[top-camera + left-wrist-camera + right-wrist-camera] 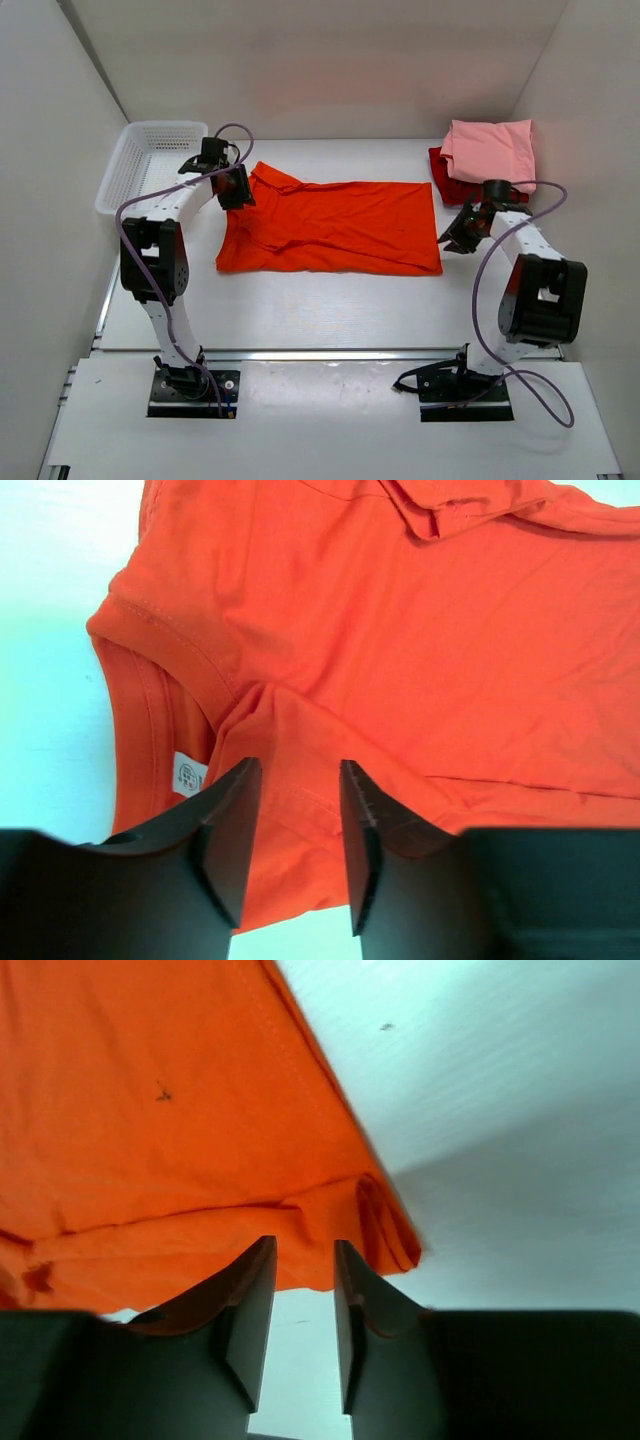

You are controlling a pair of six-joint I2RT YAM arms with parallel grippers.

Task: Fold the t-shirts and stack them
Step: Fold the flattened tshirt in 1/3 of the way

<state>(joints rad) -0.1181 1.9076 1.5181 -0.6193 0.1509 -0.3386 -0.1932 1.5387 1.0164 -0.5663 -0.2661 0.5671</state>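
The bright orange t-shirt [335,228] lies spread across the table's middle, folded lengthwise, collar end to the left. My left gripper [233,187] is open, hovering over the collar end; in the left wrist view its jaws [298,780] stand apart over the orange cloth [400,650] near a white label [189,773]. My right gripper [458,233] is open and empty just right of the shirt's hem; in the right wrist view it [305,1260] sits at the hem's folded corner [385,1225]. The light pink shirt [490,150] lies folded on the dark red shirt [450,185] at back right.
A white plastic mesh basket [145,165] stands at the back left, close to my left arm. White walls enclose the table on three sides. Purple cables loop off both arms.
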